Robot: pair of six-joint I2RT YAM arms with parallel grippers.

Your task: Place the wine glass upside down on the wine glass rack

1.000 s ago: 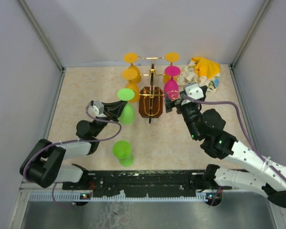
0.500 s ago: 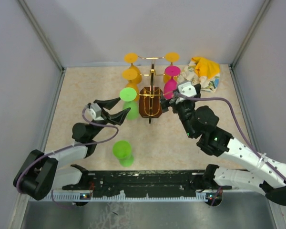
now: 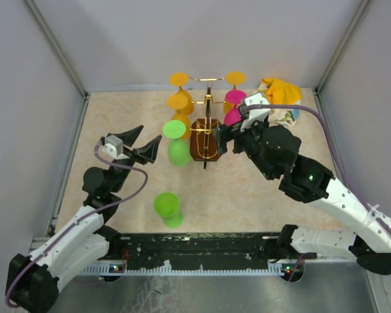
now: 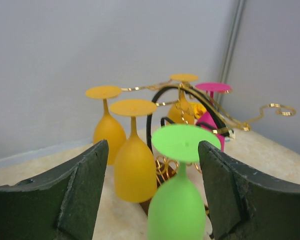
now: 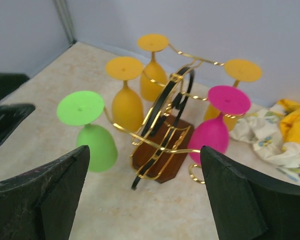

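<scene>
Centrally, the wine glass rack (image 3: pixel 207 134) holds inverted glasses — three orange glasses (image 3: pixel 176 101), a pink glass (image 3: pixel 233 117), and the green wine glass (image 3: pixel 176 147) on its frame-left hook.
Both claws gape empty: left gripper (image 3: pixel 150 137) beside the green one, right gripper (image 5: pixel 144 165) near the pink — its arm half-hides a patterned cloth (image 3: pixel 283 91).

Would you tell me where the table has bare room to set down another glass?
Bare table lies in front of the rack, right of the loose green glass, and in the far left corner beside the orange glasses. It is crowded around the rack and by the cloth, next to the right arm.
</scene>
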